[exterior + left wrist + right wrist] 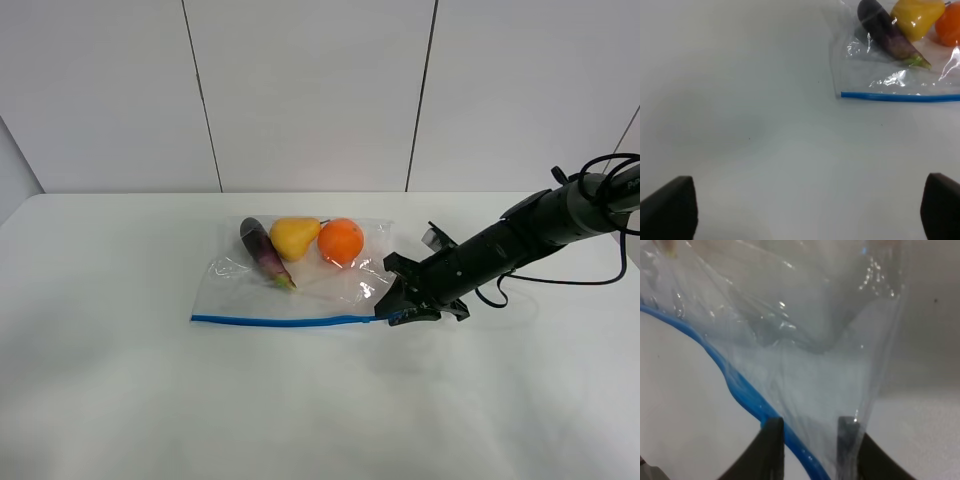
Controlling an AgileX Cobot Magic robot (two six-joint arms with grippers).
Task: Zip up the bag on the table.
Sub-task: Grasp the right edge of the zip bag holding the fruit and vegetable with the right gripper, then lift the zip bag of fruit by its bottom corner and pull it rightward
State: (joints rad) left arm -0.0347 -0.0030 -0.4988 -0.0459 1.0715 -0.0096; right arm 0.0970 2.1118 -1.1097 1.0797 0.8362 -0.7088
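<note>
Nearest the camera the white tabletop [300, 420] lies bare. Over it hangs the left gripper [807, 205], spread wide and holding nothing. Its wrist view shows the left end of the blue zipper strip [280, 321] some way ahead of it.

That strip runs along the near edge of the bag [230, 290], which lies flat around the middle of the tabletop. At the strip's right end sits the right gripper [392, 312], reaching in from the right. In the right wrist view its two fingers [774, 442] stand close on either side of the bag's corner. The blue strip and a fold of clear plastic pass between them. A gap shows between the fingers, so they do not yet pinch the plastic but only bracket it.

Beyond the strip the clear film is crinkled and slack. At the far side of the bag lie the eggplant [262, 250], the pear [293, 237] and the orange [341, 241], well clear of the zipper.

The step in hand appears to be taking hold of the zipper at its right end. No stretch of the strip can be read as sealed or unsealed.

The next move calls for a firm close on the strip itself, not on loose film. A steady run leftward along the blue line would follow. The bag is light and likely to slide or bunch under that pull. Anchoring its left corner with the free left gripper would probably help.
</note>
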